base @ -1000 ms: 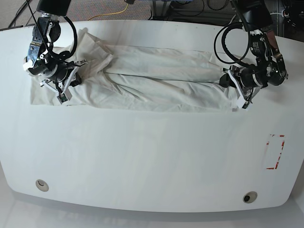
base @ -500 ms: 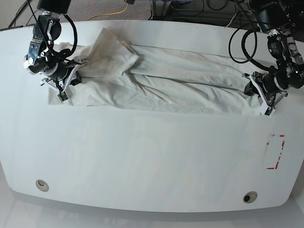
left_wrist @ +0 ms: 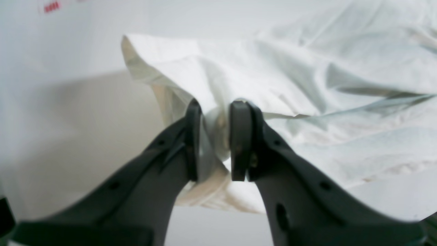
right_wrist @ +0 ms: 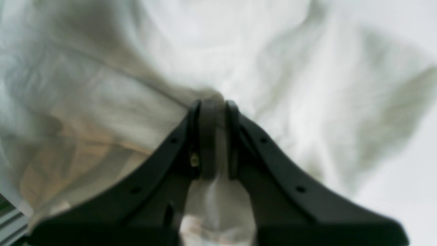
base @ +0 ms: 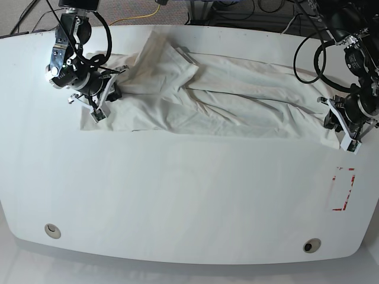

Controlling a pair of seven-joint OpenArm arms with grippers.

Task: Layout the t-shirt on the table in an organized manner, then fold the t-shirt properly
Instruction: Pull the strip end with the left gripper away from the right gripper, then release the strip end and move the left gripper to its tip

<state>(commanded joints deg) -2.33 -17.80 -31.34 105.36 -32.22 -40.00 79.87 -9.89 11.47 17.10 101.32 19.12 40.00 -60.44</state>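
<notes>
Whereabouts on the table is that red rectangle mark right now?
In the base view, the red-outlined rectangle mark sits near the right edge of the glossy white table, just below the left gripper holding the white t-shirt.

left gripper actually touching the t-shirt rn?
Touching. The left wrist view shows the left gripper pinching a bunched fold of the t-shirt between both fingers.

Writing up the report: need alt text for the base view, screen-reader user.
A white t-shirt lies stretched sideways across the far half of a white table, each end pinched by a gripper: the left gripper at the view's right, the right gripper at its left.
</notes>
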